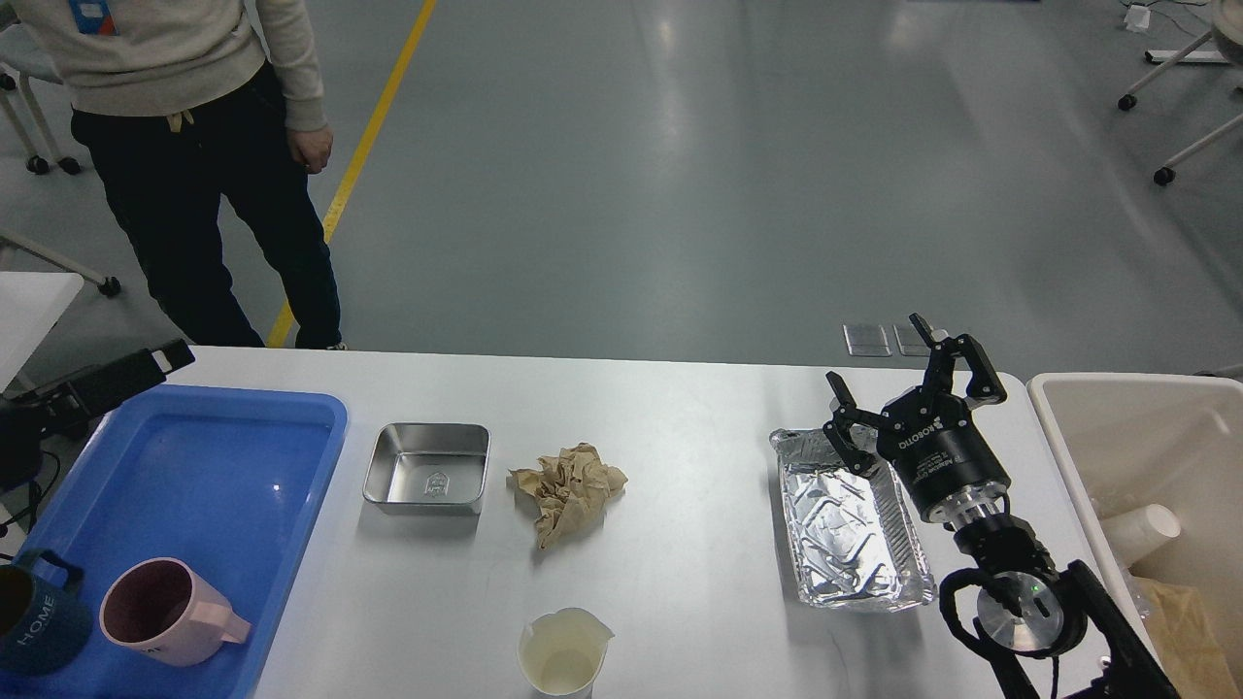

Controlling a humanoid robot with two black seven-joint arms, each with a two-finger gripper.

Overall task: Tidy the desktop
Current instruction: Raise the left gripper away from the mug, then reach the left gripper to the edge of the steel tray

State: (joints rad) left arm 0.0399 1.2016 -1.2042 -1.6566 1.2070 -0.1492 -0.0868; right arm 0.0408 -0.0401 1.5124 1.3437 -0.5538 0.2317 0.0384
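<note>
The white desktop holds a square steel tray, a crumpled brown paper, a foil tray and a white paper cup at the front edge. My right gripper is open and empty, hovering over the foil tray's far right corner. My left gripper points right over the far left corner of the blue tray; its fingers cannot be told apart.
The blue tray holds a pink mug and a dark blue mug. A beige bin with paper cups and brown paper stands at the right. A person stands beyond the table's far left.
</note>
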